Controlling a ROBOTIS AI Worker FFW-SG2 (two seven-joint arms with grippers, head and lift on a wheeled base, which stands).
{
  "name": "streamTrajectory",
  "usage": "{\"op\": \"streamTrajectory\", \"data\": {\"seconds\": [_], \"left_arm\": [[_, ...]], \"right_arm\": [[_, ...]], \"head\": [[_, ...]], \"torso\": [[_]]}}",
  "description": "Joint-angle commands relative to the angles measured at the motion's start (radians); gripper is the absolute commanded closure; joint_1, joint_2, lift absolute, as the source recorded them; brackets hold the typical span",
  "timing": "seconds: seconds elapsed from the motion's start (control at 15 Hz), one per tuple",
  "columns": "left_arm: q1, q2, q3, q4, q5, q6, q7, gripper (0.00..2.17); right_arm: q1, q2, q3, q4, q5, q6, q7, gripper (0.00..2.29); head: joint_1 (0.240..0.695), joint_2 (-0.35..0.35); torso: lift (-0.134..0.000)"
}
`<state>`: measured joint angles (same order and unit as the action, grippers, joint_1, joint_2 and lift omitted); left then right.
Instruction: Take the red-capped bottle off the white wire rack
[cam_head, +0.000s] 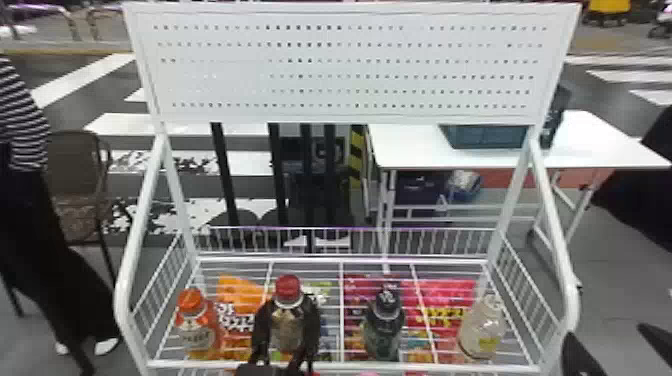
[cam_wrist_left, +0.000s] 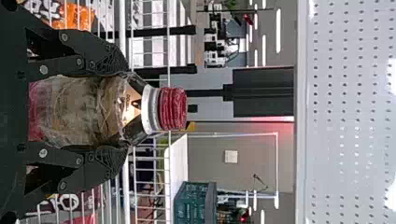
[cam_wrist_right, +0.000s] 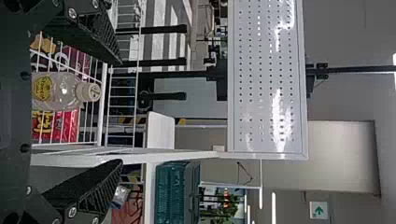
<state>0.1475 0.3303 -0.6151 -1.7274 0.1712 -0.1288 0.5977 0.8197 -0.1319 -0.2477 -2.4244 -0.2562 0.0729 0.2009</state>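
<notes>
- In the head view I have the white wire rack (cam_head: 121, 287) ahead of me, with low wire sides and a perforated white panel (cam_head: 350, 65) above its back.
- Behind it I see a white table (cam_head: 590, 145) carrying a blue-green crate (cam_head: 487, 137), a brown chair (cam_head: 75, 175) on the left and white stripes across the dark floor.
- The task's red-capped bottle (cam_head: 288, 327) is upright over the rack's left half, between the orange-capped and dark-capped bottles; I can't tell whether its base touches the wires. Below its white collar it looks brownish, though I can't tell drink from label.
- My left gripper (cam_head: 287, 305) has its fingers closed around that bottle, one against each side.
- The orange-capped bottle (cam_head: 195, 332) stands at the left end, orange around its pale label; the dark-capped bottle (cam_head: 384, 332) is right of centre, and the pale bottle (cam_head: 477, 332) stands near the right end.
- Through the wires I see orange and red snack bags (cam_head: 445, 290).
- My right gripper (cam_head: 606, 332) is off the rack's right side, fingers spread apart with nothing between them.
</notes>
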Motion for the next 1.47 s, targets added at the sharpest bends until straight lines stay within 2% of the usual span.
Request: {"op": "streamTrajectory", "data": {"seconds": [0.0, 0.13, 0.2, 0.33, 0.4, 0.53, 0.8, 0.87, 1.0, 1.07, 1.2, 1.4], "left_arm": [[0.07, 0.022, 0.006, -0.101, -0.041, 0.012, 0.001, 1.34], [0.123, 0.055, 0.014, -0.205, -0.049, 0.033, -0.003, 1.34], [0.161, 0.082, 0.037, -0.267, -0.05, 0.064, -0.012, 1.34], [0.219, 0.113, 0.077, -0.359, -0.05, 0.088, -0.03, 1.34], [0.259, 0.128, 0.124, -0.399, -0.049, 0.088, -0.045, 1.34], [0.296, 0.139, 0.195, -0.44, -0.041, 0.091, -0.07, 1.34], [0.327, 0.144, 0.374, -0.449, 0.056, 0.088, -0.136, 1.34], [0.343, 0.144, 0.422, -0.455, 0.071, 0.085, -0.179, 1.34], [0.409, 0.131, 0.557, -0.505, 0.151, 0.085, -0.343, 1.34], [0.437, 0.125, 0.595, -0.535, 0.169, 0.088, -0.378, 1.34], [0.486, 0.121, 0.635, -0.586, 0.16, 0.088, -0.395, 1.34], [0.511, 0.105, 0.663, -0.589, 0.157, 0.088, -0.395, 1.34]], "right_arm": [[-0.002, 0.002, 0.002, 0.004, 0.0, 0.0, 0.0, 0.14], [-0.002, 0.002, 0.002, 0.004, -0.001, 0.0, 0.002, 0.14], [-0.002, 0.002, 0.002, 0.005, -0.001, 0.0, 0.002, 0.14], [-0.002, 0.002, 0.002, 0.008, -0.006, 0.0, 0.015, 0.14], [-0.002, 0.003, 0.002, 0.008, -0.005, 0.0, 0.015, 0.14], [0.001, 0.003, 0.004, 0.011, -0.001, -0.003, 0.015, 0.14], [0.015, 0.003, 0.005, 0.01, -0.006, -0.006, 0.021, 0.14], [0.018, 0.002, 0.002, 0.01, -0.008, -0.012, 0.025, 0.14], [0.022, 0.002, -0.007, 0.011, -0.008, -0.012, 0.025, 0.14], [0.022, 0.002, -0.008, 0.015, -0.009, -0.012, 0.025, 0.14], [0.021, 0.002, -0.008, 0.019, -0.008, -0.012, 0.025, 0.14], [0.015, 0.002, -0.007, 0.019, -0.003, -0.012, 0.025, 0.14]], "head": [[0.499, 0.0], [0.499, 0.0], [0.499, 0.0], [0.499, 0.0], [0.499, 0.0], [0.499, 0.0], [0.499, 0.0], [0.499, 0.0], [0.499, 0.0], [0.499, 0.0], [0.499, 0.0], [0.499, 0.0]], "torso": [[0.0], [0.0], [0.0], [0.0], [0.0], [0.0], [0.0], [0.0], [0.0], [0.0], [0.0], [0.0]]}}
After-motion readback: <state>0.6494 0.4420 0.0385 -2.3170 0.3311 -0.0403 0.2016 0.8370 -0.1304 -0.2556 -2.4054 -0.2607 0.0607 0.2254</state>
